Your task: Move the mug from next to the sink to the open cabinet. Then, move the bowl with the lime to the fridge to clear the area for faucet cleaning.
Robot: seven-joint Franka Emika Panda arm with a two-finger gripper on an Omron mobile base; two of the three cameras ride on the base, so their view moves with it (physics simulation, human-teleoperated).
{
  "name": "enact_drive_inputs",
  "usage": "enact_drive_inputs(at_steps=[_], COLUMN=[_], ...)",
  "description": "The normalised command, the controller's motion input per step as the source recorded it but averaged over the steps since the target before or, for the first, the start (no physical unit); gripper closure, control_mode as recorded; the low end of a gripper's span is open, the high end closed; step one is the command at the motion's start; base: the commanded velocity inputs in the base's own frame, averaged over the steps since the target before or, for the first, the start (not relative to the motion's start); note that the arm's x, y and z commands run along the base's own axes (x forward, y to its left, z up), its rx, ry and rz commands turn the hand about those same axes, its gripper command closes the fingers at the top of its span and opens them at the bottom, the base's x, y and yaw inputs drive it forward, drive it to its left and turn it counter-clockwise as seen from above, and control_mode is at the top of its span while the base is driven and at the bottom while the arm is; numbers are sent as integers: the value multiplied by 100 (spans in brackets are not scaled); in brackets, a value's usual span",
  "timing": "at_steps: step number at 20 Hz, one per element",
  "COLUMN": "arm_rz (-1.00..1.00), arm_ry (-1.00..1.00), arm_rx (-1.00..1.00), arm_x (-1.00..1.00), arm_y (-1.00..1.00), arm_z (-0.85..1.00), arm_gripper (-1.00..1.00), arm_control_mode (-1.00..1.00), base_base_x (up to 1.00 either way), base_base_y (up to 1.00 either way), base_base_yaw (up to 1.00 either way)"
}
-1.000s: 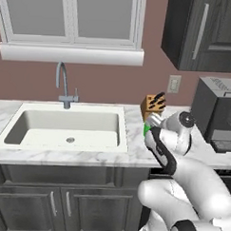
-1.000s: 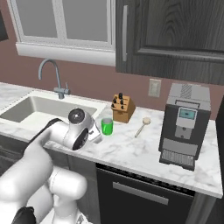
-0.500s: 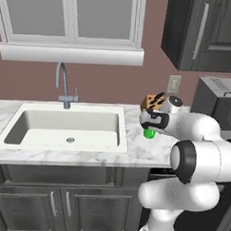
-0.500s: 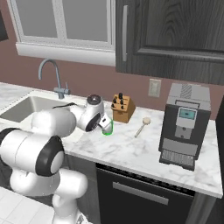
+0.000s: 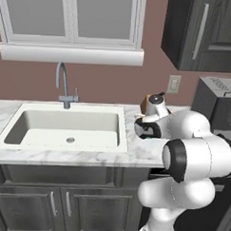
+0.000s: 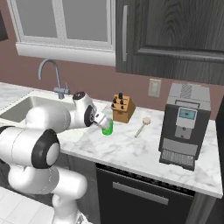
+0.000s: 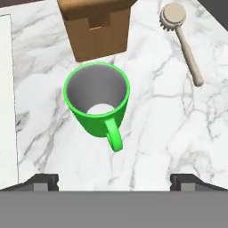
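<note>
I am in a home kitchen: a sink [image 5: 64, 129] with faucet [image 5: 63, 85] under a window [image 5: 72, 15], marble counter [image 6: 131, 146], coffee machine [image 6: 183, 124], knife block [image 6: 122, 108].

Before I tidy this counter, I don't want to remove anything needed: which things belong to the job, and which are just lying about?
Job: mug, sink, faucet, cabinet.
Lying about: knife block, brush, coffee machine.

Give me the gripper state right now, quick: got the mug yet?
Gripper: open, fingers spread wide, holding nothing; the mug stands on the counter ahead of it, not yet grasped.
</note>
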Motion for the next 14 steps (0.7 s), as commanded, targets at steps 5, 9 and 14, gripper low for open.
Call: enact_drive_inputs(at_steps=[5,9,14], arm_rz=[0,0,0], arm_ry=[-14,-1,0], arm_rx=[-1,3,0], arm_x=[-1,37,40], arm_y=[-5,-5,-4], arm_z=[-33,0,0], arm_gripper=[-100,-100,-100], arm_control_mode=[-100,-100,-100], base_base_x=[0,0,0], base_base_y=[0,0,0], base_base_yaw=[0,0,0])
